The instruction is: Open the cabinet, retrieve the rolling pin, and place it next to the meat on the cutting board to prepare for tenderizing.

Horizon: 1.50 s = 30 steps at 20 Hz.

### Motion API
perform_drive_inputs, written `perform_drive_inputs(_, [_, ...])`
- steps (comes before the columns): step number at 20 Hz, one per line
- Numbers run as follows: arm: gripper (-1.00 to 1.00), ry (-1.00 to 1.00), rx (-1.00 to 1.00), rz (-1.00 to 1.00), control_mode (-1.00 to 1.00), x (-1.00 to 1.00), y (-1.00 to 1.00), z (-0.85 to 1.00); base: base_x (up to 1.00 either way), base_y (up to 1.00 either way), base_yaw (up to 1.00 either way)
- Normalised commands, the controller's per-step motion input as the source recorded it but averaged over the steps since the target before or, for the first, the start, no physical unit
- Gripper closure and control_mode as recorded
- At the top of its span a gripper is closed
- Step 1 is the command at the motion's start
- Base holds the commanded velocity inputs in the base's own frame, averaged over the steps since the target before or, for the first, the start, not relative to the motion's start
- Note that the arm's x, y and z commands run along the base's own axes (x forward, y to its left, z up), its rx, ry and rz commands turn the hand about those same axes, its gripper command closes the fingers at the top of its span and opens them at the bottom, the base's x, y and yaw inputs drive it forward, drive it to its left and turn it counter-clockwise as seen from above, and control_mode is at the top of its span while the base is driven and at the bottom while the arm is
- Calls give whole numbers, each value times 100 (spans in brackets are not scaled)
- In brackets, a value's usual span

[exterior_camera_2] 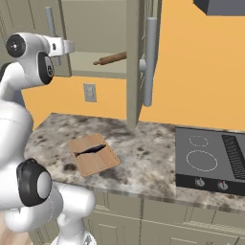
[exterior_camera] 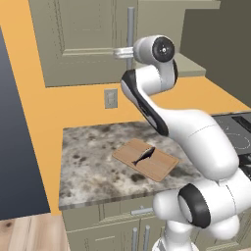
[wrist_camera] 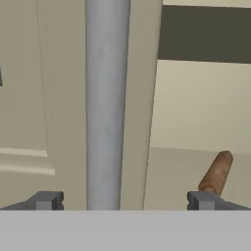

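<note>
Fingertips of the gripper (wrist_camera: 122, 201) stand spread wide and pinch nothing, with the left door's silver handle (wrist_camera: 107, 103) between them at 12 o'clock. At 4 o'clock the rolling pin (wrist_camera: 216, 173) lies on the cabinet (exterior_camera_2: 103, 60) shelf. It looks light, stiff and smooth, likely to roll; best gripped across its middle.
</note>
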Motion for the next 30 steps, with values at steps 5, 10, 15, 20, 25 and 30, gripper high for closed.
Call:
perform_drive_inputs(5, [-100,3,0,0,-100,38,7,0,0,0,0])
perform_drive_inputs(10, [100,0,0,0,-100,36,14,0,0,0,0])
perform_drive_inputs(15, [100,0,0,0,-100,1,1,0,0,0,0])
perform_drive_inputs(20, [100,1,0,4,-100,19,0,0,0,0,0])
perform_drive_inputs(25, [100,8,0,1,-100,35,14,0,0,0,0])
perform_drive_inputs(30, [100,12,0,1,-100,29,8,-2,0,0,0])
